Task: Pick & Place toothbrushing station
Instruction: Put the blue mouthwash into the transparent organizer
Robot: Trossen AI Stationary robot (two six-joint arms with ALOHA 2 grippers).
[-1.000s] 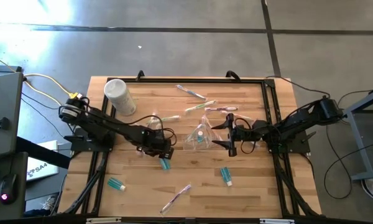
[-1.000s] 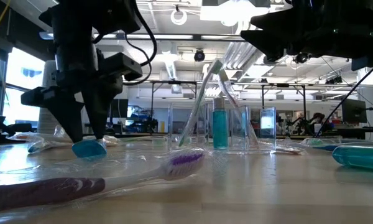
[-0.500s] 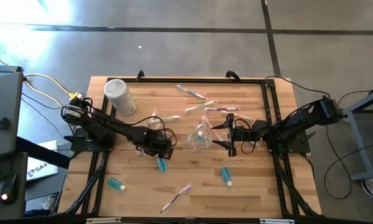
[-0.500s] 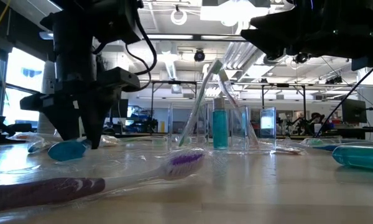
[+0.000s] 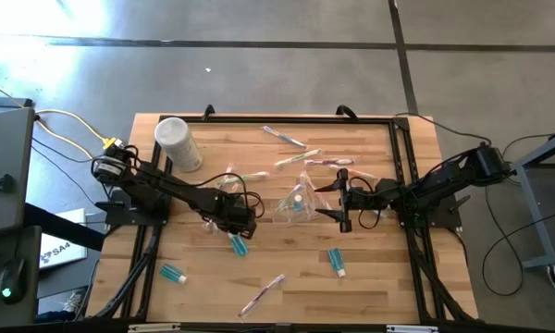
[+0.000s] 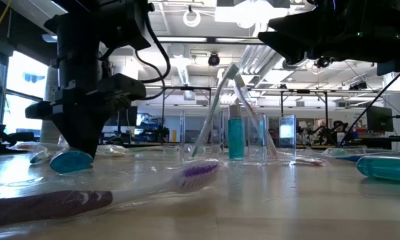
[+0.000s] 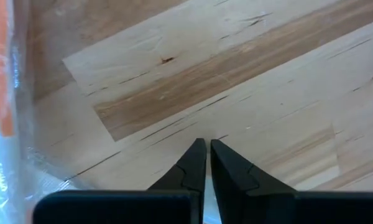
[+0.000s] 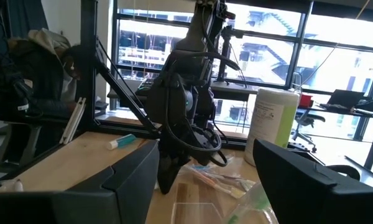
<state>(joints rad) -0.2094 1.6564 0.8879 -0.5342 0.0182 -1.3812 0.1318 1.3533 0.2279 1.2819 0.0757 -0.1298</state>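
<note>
Left gripper (image 5: 237, 223) is shown with its fingers pressed together and nothing between them; in the left wrist view only bare wood lies past the closed tips (image 7: 206, 147). A teal tube (image 5: 238, 244) lies on the table (image 5: 398, 277) just beside these tips, on the near side, not gripped. In the low view the tube (image 6: 71, 161) sits at the foot of the gripper (image 6: 80, 151), touching or almost touching it.

For the step in hand, judged to be a pick of this tube, the fingers should be reopened before any descent. The jaws should be centred over the tube body, across its short axis, so that it cannot be pushed aside. Closing should be done only once both fingertips are level with the table. A crinkled clear wrap is seen beside the gripper in the wrist view; it should be kept out of the jaws.

To the right of the left gripper, between the two arms, stands the station (image 5: 298, 205), a clear holder with a teal tube and brushes already upright in it (image 6: 243, 137). It is well apart from the left gripper and must not be knocked during transfer.

Right gripper (image 5: 343, 205) waits just right of the station, fingers spread and empty. It should be held clear of the approach path.
</note>
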